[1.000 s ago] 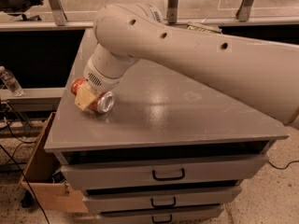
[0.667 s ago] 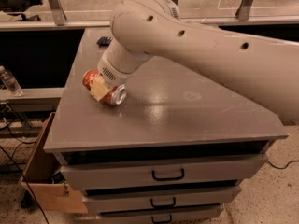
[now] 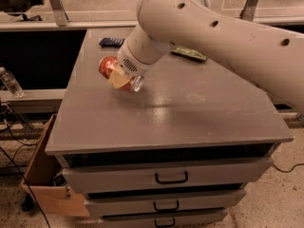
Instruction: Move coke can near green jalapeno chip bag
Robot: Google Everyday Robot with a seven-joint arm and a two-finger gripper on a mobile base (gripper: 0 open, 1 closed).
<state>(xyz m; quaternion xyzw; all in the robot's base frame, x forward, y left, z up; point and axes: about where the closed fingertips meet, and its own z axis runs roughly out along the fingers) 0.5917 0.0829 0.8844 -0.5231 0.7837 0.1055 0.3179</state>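
Observation:
The red coke can (image 3: 110, 68) is held tilted on its side, a little above the grey tabletop (image 3: 190, 113) at its left part. My gripper (image 3: 119, 79) is shut on the coke can, one pale finger (image 3: 118, 79) lying across its middle. The green jalapeno chip bag (image 3: 190, 54) lies flat at the back of the table, partly hidden behind my arm, to the right of the can and farther back.
A dark blue flat packet (image 3: 111, 42) lies at the back left of the table. Drawers (image 3: 171, 177) are below the top. A cardboard box (image 3: 45, 175) stands on the floor at left. A plastic bottle (image 3: 10, 82) sits on a ledge at far left.
My gripper has carried the coke can up off the left edge area and to the right and back, toward the table's middle. The arm has swung back with it.

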